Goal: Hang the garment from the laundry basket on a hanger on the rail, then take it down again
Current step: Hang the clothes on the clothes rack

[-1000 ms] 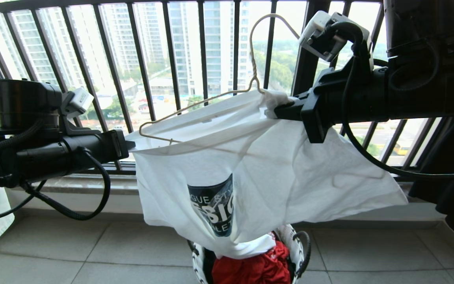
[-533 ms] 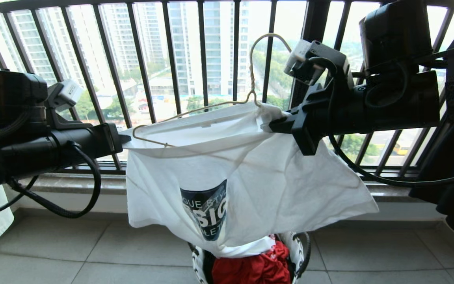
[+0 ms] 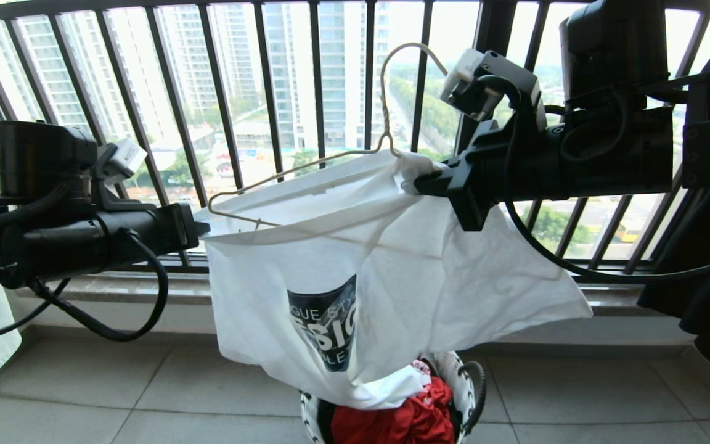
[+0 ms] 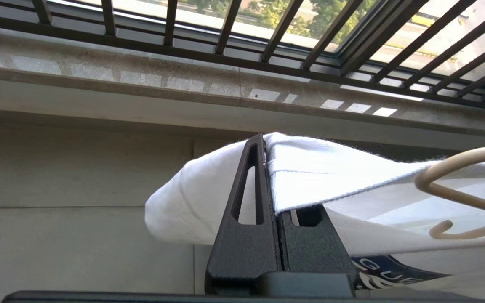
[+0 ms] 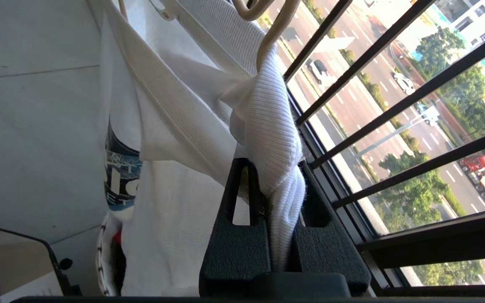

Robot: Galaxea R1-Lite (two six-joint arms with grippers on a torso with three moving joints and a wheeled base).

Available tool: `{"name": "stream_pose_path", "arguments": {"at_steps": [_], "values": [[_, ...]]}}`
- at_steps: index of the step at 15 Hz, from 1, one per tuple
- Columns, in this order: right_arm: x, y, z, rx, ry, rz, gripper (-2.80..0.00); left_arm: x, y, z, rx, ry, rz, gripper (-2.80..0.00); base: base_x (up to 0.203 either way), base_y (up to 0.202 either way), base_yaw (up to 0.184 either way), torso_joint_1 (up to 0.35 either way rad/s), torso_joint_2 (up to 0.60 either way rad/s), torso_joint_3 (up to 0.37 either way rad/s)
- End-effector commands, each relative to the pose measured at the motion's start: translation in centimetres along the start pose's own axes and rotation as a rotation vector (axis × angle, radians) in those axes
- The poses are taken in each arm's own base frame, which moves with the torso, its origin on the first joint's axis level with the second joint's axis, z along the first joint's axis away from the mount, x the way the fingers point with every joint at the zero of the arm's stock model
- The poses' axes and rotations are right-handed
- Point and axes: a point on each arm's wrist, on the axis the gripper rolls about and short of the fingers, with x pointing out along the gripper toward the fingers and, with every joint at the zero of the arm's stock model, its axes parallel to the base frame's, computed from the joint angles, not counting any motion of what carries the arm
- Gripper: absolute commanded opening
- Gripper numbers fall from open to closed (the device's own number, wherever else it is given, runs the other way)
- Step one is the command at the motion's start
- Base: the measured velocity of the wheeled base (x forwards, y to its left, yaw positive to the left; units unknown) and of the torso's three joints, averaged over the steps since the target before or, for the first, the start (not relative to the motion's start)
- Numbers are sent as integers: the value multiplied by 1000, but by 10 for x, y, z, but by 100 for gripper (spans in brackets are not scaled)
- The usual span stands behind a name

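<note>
The garment (image 3: 392,271), a thin white cotton T-shirt with a dark navy lettered print, hangs stretched between the two arms in front of the black balcony railing (image 3: 269,92). Its ribbed collar is bunched at the right end. Its lower hem droops onto the laundry basket (image 3: 463,382), a small round white basket with a black pattern and black loop handles, which stands on the tiled floor (image 3: 145,394) with a crumpled red cloth (image 3: 404,419) inside.

The hanger (image 3: 306,169), thin cream wire with a long twisted neck and an open hook, sits partly inside the shirt. One shoulder with its notch hook shows bare near the left arm.

Against half a second ago, shirt and hanger have shifted slightly in the head view.

The left hand (image 4: 265,176) has its black wedge-shaped fingers pressed together on a fold of the shirt's edge. The right hand (image 5: 274,189) is clamped on the bunched collar just below the hanger's neck.
</note>
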Motion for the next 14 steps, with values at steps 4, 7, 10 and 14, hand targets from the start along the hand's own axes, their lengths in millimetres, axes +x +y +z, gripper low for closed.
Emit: {"name": "stream_pose_path", "arguments": {"at_steps": [4,7,10,14], "values": [[-12,-1,5,5,-24,-9,-280,17,5,-8,0,66,25,-280,0,0,0,0,0,0],[-13,3,0,-6,-6,5,-280,17,9,-3,-9,49,37,-280,0,0,0,0,0,0],[-11,5,-5,-20,7,15,-280,19,12,5,-25,28,47,-280,0,0,0,0,0,0],[-1,5,-10,-27,30,21,-280,11,10,12,-39,-5,39,-280,0,0,0,0,0,0]]}}
